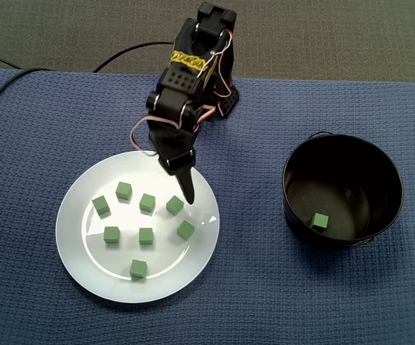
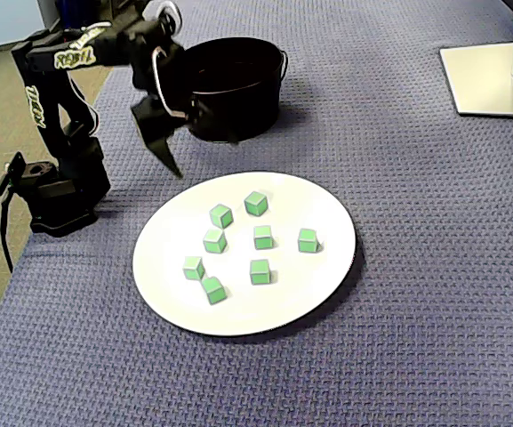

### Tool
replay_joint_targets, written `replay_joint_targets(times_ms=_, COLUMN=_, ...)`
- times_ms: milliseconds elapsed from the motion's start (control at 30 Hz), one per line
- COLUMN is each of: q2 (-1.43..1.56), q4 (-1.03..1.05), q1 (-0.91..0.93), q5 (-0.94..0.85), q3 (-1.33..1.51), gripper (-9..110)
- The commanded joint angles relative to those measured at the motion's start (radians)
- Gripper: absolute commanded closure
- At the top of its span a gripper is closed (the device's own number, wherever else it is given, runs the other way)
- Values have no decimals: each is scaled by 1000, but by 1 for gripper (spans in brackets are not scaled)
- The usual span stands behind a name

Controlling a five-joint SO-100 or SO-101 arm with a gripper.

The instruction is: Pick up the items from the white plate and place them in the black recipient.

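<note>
Green cubes (image 1: 146, 236), eight in number, lie loosely spaced on the plate (image 1: 74, 237). In a fixed view the plate sits on the blue cloth (image 1: 250, 302) toward its left edge. A ninth cube (image 1: 319, 222) rests in the pot (image 1: 297, 169) toward the cloth's right edge. The gripper (image 1: 188, 192) hangs tip down over the plate's upper right rim, beside the nearest cube (image 1: 175, 205). Its fingers appear spread apart with nothing between them.

Hazards:
- **Closed descent:** lowering with the fingers together is likely to shove the cube aside instead of capturing it. Keep them open.
- **Close neighbours:** a wide or off-centre approach may knock a second cube or pinch two at once.
- **Slick surface:** the plate looks glossy, so a corner grip may let the cube slip out.
- **Low transfer:** a low path toward the pot risks striking its rim.
</note>
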Motion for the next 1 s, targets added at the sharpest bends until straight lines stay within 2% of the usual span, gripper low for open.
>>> replay_joint_targets(times_ms=0, q2=-18, q4=-106, q1=31, q5=-121, q3=84, gripper=67)
replay_joint_targets(times_ms=200, q2=-89, q4=-181, q1=83, q5=-298, q3=83, gripper=68)
replay_joint_targets(times_ms=600, q2=-156, q4=-305, q1=-14, q5=-262, q3=170, gripper=69)
replay_joint_targets(times_ms=967, q2=-233, q4=-425, q1=0, q5=-287, q3=186, gripper=70)
